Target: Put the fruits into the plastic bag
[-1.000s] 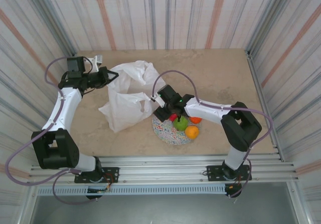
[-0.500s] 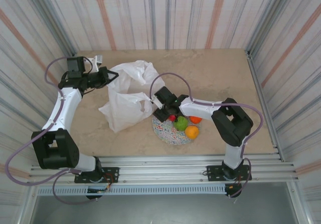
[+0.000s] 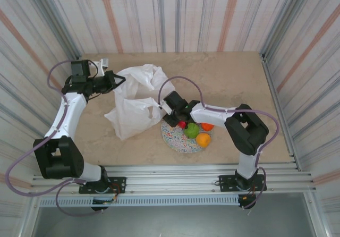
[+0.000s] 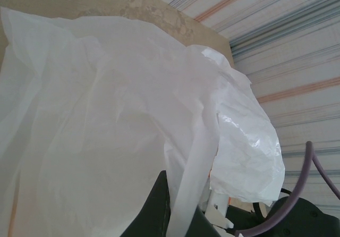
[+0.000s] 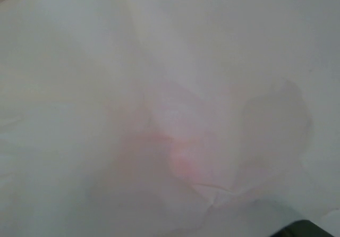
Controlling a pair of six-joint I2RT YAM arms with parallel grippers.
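— Since a second ago, the right arm's elbow has swung inward. From above, the right tool (image 3: 172,119) sits at the plate's (image 3: 178,140) far-left rim, just beside a red fruit (image 3: 183,124).
— Spread or pinching?
— Partly spread. A green fruit (image 3: 191,130) and two orange fruits (image 3: 203,139) (image 3: 207,126) lie on the plate. The left tool (image 3: 113,80) grips the bag (image 3: 135,107), which lies on the counter (image 3: 228,83) left of the plate.
— The left wrist?
— Its fingers (image 4: 156,210) are pressed together on a strip of the bag.
— The right wrist?
— Blurred white bag plastic, with something pink showing through.
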